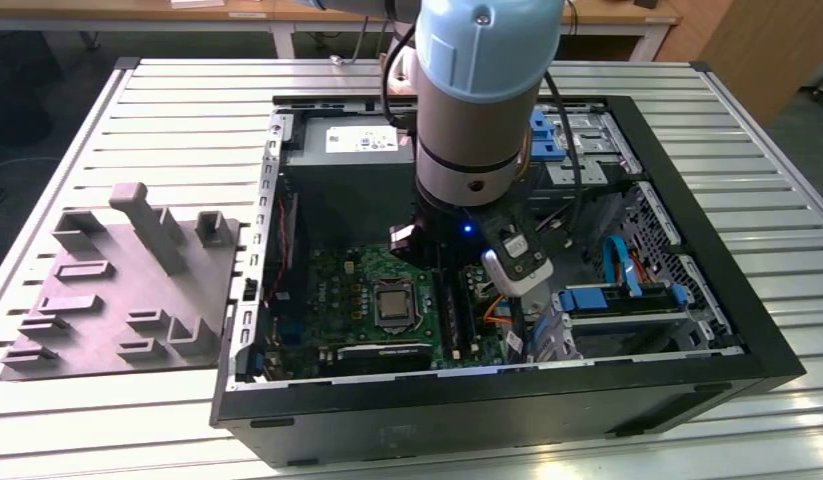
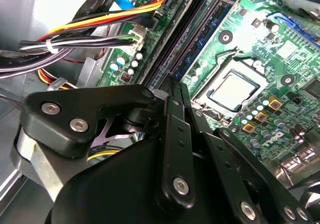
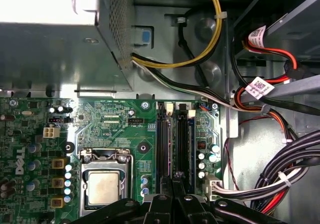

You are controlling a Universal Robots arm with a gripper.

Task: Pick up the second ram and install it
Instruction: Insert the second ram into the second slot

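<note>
Inside the open computer case (image 1: 518,405), my gripper (image 2: 175,83) stands point-down over the memory slots (image 3: 170,139). Its fingers (image 2: 172,114) are drawn together into one narrow tip with no gap I can make out. I judge they are closed so the tip can fit between the slot strips. I cannot tell whether they pinch an edge or only bear down on it.

Just beside that tip, a blue-green stick with a row of black chips stands on edge in a slot. I take this to be the second ram (image 2: 209,27), though I could not tell it from a first one by sight. It runs parallel to the black strips, which suggests it is already in its slot.

Past the slots on the green motherboard (image 3: 115,119) lies the silver processor socket (image 3: 104,186). Beyond that is the grey power-supply box (image 1: 351,150), its bundled cables (image 3: 212,38) routed aside along the case wall.

In the exterior view, the arm (image 1: 485,90) drops almost straight down into the case. Farther off, toward the exterior view's left, a grey parts holder (image 1: 118,290) sits on the slatted table (image 1: 104,435).
</note>
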